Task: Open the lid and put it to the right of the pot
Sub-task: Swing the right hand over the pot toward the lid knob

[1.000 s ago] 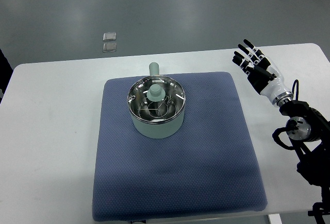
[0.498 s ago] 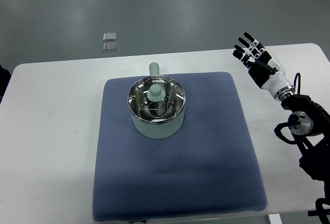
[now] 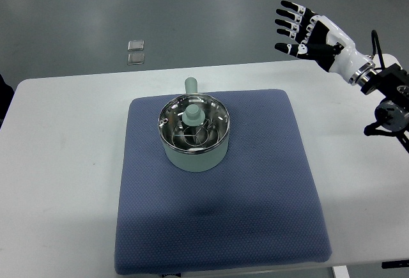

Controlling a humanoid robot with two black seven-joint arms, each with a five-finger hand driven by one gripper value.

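A pale green pot [image 3: 193,144] stands on the blue mat [image 3: 243,195], its short handle [image 3: 190,86] pointing away from me. A glass lid [image 3: 208,128] with a green knob [image 3: 193,113] sits on the pot. My right hand [image 3: 300,30] hovers high above the table's far right part, well to the right of the pot and apart from it. Its fingers are spread and hold nothing. The left arm does not show.
The white table [image 3: 64,163] carries the mat. Two small square plates [image 3: 135,52] lie on the grey floor beyond the table. The right arm's wrist and cables [image 3: 386,92] run along the right edge.
My right hand has risen and swung up and to the left, from beside the mat's far right corner to above the table's back edge. The pot and lid have not moved.
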